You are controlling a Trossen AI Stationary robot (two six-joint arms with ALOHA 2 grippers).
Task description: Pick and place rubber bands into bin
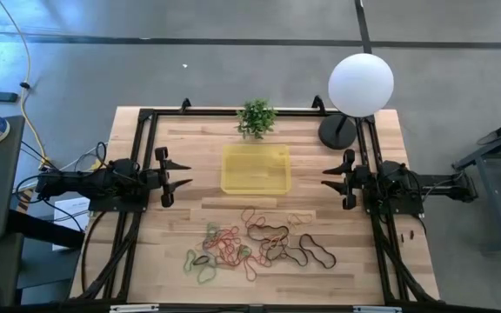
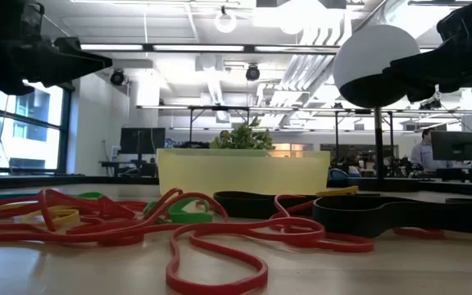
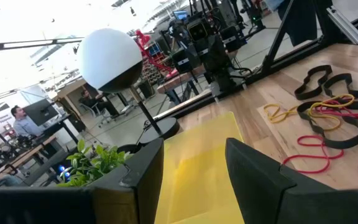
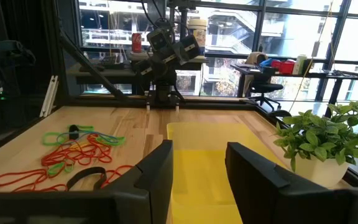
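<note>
Seen from above, your shallow translucent yellow plastic bin [image 1: 256, 168] sits at the centre of the pale wooden surface [image 1: 172, 235], holding nothing yet, with the small green potted plant [image 1: 257, 117] at its 12 o'clock and the white globe lamp [image 1: 360, 85] at about 2 o'clock. The thin red, orange, green, brown and black rubber bands [image 1: 255, 243] lie in a loose tangle at the bin's 6 o'clock, near it but apart, so each carry should be short. Your left gripper [image 1: 181, 175] waits at the bin's 9 o'clock and your right gripper [image 1: 330, 177] at its 3 o'clock, both raised clear, jaws parted and gripping nothing. Flanking the bin this way lets either arm reach the pile. No band is picked up yet.
</note>
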